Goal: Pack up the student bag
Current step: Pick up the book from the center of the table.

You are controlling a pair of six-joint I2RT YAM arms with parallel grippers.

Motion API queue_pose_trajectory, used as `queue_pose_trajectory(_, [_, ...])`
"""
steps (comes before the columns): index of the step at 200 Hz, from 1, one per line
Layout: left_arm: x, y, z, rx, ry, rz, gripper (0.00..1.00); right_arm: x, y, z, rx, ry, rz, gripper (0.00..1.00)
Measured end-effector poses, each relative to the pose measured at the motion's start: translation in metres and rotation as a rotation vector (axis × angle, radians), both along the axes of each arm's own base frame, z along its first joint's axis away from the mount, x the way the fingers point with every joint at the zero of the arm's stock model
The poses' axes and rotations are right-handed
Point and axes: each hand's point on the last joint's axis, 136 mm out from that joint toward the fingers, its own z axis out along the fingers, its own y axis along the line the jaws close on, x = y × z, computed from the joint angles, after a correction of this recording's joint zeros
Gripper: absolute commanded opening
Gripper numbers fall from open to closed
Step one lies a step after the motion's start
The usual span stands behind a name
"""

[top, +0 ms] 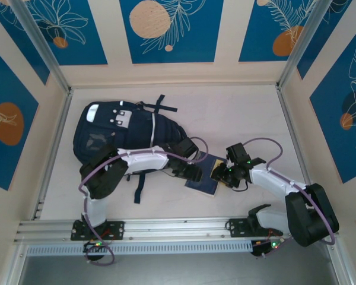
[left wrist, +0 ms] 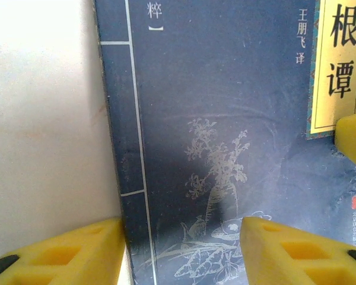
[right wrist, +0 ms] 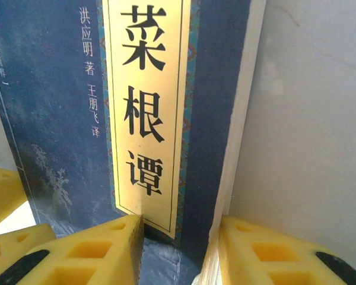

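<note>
The student bag [top: 115,132], dark navy with white patches, lies flat at the table's back left. A flat navy book [top: 203,176] with a yellow title label lies right of it. My left gripper [top: 193,172] hangs low over the book's spine side. In the left wrist view the left gripper [left wrist: 181,252] is open, one finger [left wrist: 65,255] beside the spine, the other on the cover [left wrist: 225,119]. My right gripper [top: 223,175] is over the book's opposite side. The right wrist view has this gripper [right wrist: 181,249] open astride the book's page edge [right wrist: 237,136], pages curling by its right finger.
The bag's dark straps [top: 160,105] trail toward the back and front of the bag. Bare white tabletop [top: 237,119] stretches right of the bag and behind the book. A metal rail [top: 178,228] runs along the near edge by the arm bases.
</note>
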Motion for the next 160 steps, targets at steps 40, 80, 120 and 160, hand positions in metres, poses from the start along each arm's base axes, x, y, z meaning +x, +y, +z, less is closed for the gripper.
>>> queue_pose_trajectory(40, [0.0, 0.0, 0.0, 0.0, 0.0, 0.0, 0.53, 0.005, -0.001, 0.019, 0.039, -0.068, -0.016, 0.37])
queue_pose_trajectory(80, [0.0, 0.0, -0.001, 0.002, 0.001, 0.0, 0.53, 0.01, 0.001, 0.039, 0.112, -0.126, -0.032, 0.38])
queue_pose_trajectory(120, [0.0, 0.0, -0.001, 0.002, 0.001, 0.0, 0.53, 0.011, 0.005, 0.036, 0.234, -0.106, -0.09, 0.37])
queue_pose_trajectory(160, [0.0, 0.0, -0.002, 0.001, 0.001, 0.0, 0.52, 0.011, 0.015, 0.035, 0.344, -0.104, -0.122, 0.31])
